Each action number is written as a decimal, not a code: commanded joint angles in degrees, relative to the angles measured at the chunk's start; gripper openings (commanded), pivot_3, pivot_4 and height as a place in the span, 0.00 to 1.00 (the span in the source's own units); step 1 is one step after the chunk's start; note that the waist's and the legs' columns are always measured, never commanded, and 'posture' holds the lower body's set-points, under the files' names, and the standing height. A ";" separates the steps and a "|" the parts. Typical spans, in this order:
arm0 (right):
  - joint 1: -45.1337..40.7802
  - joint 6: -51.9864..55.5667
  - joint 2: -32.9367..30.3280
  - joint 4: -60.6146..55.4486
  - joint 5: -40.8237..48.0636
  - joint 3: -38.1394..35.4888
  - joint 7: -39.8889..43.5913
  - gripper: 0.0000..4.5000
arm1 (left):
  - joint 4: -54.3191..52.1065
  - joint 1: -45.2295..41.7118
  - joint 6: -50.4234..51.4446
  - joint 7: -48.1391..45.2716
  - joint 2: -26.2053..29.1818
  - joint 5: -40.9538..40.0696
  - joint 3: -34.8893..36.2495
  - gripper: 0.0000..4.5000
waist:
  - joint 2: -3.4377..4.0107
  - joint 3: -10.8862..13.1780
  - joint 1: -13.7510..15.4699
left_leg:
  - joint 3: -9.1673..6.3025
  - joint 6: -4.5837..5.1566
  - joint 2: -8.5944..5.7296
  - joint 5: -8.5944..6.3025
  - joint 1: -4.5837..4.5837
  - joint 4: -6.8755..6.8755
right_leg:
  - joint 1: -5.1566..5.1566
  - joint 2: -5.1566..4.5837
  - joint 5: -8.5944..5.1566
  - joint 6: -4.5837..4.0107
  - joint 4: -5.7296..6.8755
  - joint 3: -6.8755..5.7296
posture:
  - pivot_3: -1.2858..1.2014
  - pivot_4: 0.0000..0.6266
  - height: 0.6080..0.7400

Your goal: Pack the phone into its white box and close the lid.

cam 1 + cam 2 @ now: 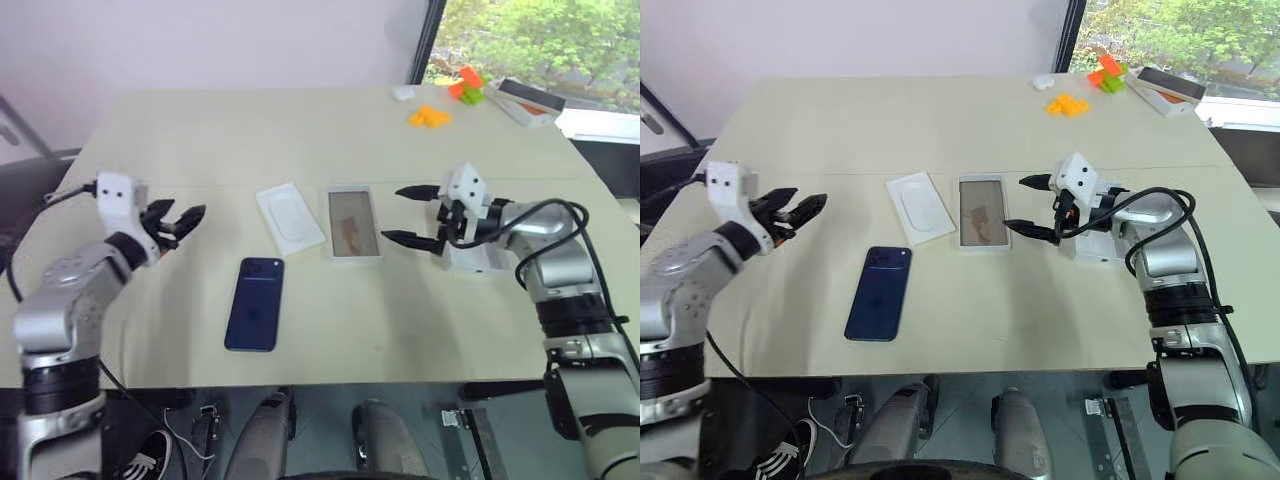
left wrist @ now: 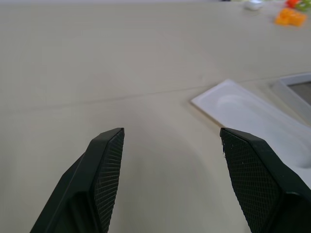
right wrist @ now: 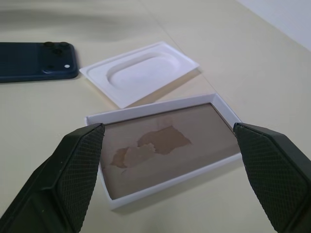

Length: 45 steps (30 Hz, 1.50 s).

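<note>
Both open tools hover clear of the phone and white box.

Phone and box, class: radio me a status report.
Left claw and right claw open, empty. Phone on table, outside white box. Insert card beside box, nothing blocking.
</note>
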 commanded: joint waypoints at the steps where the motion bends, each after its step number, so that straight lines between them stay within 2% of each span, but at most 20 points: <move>1: -1.48 -0.91 -0.31 -2.16 -0.15 -0.01 0.42 0.99 | -4.43 -2.24 4.46 5.98 -4.90 -1.86 -0.04 0.74 | -0.01 0.00 0.05 | -0.01 0.00 0.00 0.00 -0.01 0.02 | 0.00 0.01 0.01 0.01 0.00 0.00 | 0.52 0.24 1.00; 5: -1.93 0.36 -0.13 -2.31 -0.69 0.95 0.55 0.99 | -3.51 -4.82 6.25 11.65 -11.27 -1.18 0.01 0.74 | -0.02 0.00 0.17 | -0.03 0.00 0.02 0.00 -0.01 0.06 | 0.00 0.05 0.04 0.04 0.02 -0.01 | 0.52 0.24 1.00; 10: -3.08 2.85 0.80 -2.92 -0.46 1.44 0.14 0.99 | -0.74 -6.84 4.76 14.46 -14.03 1.80 -2.07 0.74 | -0.02 0.00 -0.11 | 0.00 -0.01 0.01 0.00 -0.01 0.05 | -0.02 0.07 0.06 0.07 0.03 0.01 | 0.52 0.24 1.00; 18: -2.77 2.12 1.41 -2.52 -1.02 1.32 -0.30 0.99 | 7.22 -11.57 4.25 22.24 -24.05 1.99 -0.18 0.74 | -0.04 -0.01 0.27 | 0.00 -0.01 -0.03 0.00 -0.04 0.09 | 0.03 0.05 0.12 0.19 -0.03 0.00 | 0.52 0.24 1.00; 23: -2.62 1.56 1.21 -2.06 -1.21 1.12 -0.55 0.99 | 11.09 -13.36 3.51 24.55 -25.76 2.66 0.60 0.74 | -0.04 -0.01 0.08 | 0.00 -0.01 -0.05 0.00 -0.04 0.07 | 0.00 0.10 0.14 0.22 -0.02 0.00 | 0.52 0.24 1.00; 28: -2.42 1.24 1.26 -2.01 -1.29 1.14 -0.67 0.99 | 14.17 -16.41 2.36 21.57 -26.14 2.08 -0.99 0.74 | -0.04 -0.01 0.15 | 0.00 -0.01 -0.05 0.00 -0.04 0.08 | 0.00 0.14 0.15 0.21 -0.01 0.00 | 0.52 0.24 1.00; 30: -2.45 1.46 1.38 -2.15 -1.27 1.18 -0.86 0.99 | 15.87 -17.50 2.29 22.52 -27.48 1.15 0.56 0.74 | -0.04 -0.01 0.29 | 0.00 -0.02 -0.05 0.00 -0.04 0.08 | 0.02 0.13 0.15 0.21 -0.03 0.00 | 0.52 0.24 1.00; 44: -2.51 0.86 1.22 -1.90 -1.68 1.07 -1.30 0.99 | 19.00 -17.68 2.00 25.82 -29.47 2.91 -0.09 0.74 | -0.05 0.00 0.16 | 0.01 -0.02 -0.06 0.00 -0.03 0.08 | 0.02 0.14 0.16 0.24 -0.03 0.00 | 0.52 0.24 1.00; 45: -2.61 0.84 1.29 -1.88 -1.71 1.12 -1.38 1.00 | 19.12 -17.66 2.00 25.61 -29.98 1.93 0.64 0.69 | -0.05 0.00 0.17 | 0.01 -0.02 -0.06 0.00 -0.03 0.08 | 0.02 0.14 0.16 0.24 -0.03 0.00 | 0.52 0.24 1.00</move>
